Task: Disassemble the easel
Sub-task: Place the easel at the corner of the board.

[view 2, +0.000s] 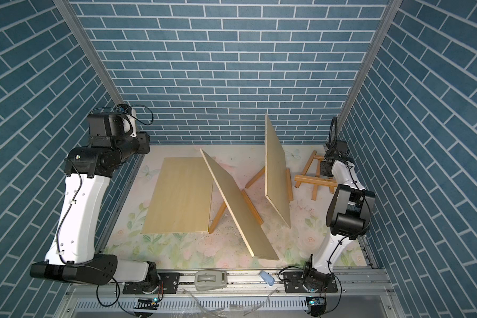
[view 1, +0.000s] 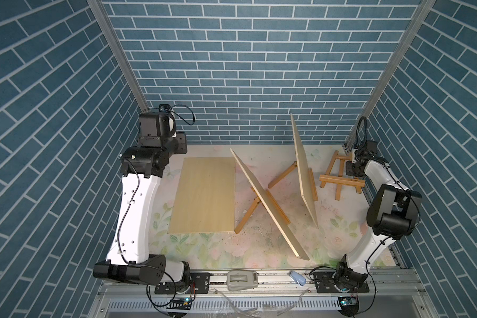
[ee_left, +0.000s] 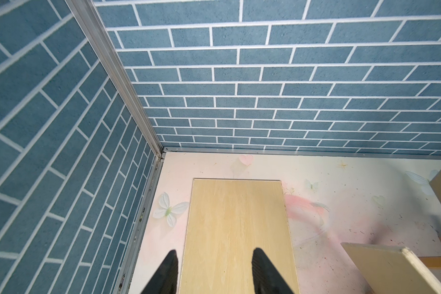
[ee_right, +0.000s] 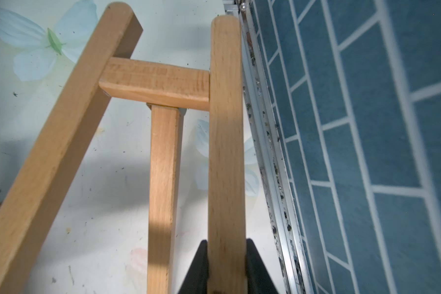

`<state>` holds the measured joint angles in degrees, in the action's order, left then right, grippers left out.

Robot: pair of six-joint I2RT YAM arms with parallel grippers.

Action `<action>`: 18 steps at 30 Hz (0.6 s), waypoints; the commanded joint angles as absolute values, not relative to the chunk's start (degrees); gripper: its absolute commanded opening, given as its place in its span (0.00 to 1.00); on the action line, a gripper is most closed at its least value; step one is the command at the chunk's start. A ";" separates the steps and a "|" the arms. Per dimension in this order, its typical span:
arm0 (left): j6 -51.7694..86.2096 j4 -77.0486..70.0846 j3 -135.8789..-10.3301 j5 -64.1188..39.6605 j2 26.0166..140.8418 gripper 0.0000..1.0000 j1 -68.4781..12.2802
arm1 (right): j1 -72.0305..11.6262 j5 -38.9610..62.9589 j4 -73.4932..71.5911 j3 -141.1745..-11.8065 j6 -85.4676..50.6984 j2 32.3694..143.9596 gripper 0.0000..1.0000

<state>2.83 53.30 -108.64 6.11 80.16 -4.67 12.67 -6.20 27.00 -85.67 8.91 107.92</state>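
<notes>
Where the bare easel sits at the table's far right corner, close beside the brick-patterned side wall, the right gripper is clamped on one side rail. A long tilted panel and a steeper panel stand mid-table. At the left, the left gripper hangs with jaws apart, grasping nothing, over a flat board.

Blue brick walls, floral tabletop
</notes>
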 commanded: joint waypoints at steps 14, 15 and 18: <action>2.92 59.88 -115.44 10.10 80.89 0.48 -4.50 | 12.83 -3.35 19.27 -97.37 15.97 121.62 0.00; 2.90 60.41 -115.90 10.32 81.10 0.48 -4.48 | 12.83 -3.42 19.43 -98.52 16.43 122.66 0.00; 2.87 61.41 -117.09 10.76 81.53 0.48 -4.52 | 12.93 -3.28 20.02 -101.83 17.29 125.23 0.00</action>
<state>2.83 59.00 -115.57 9.50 80.77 -4.67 12.69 -4.60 21.82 -98.35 15.03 124.14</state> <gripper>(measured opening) 0.483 0.219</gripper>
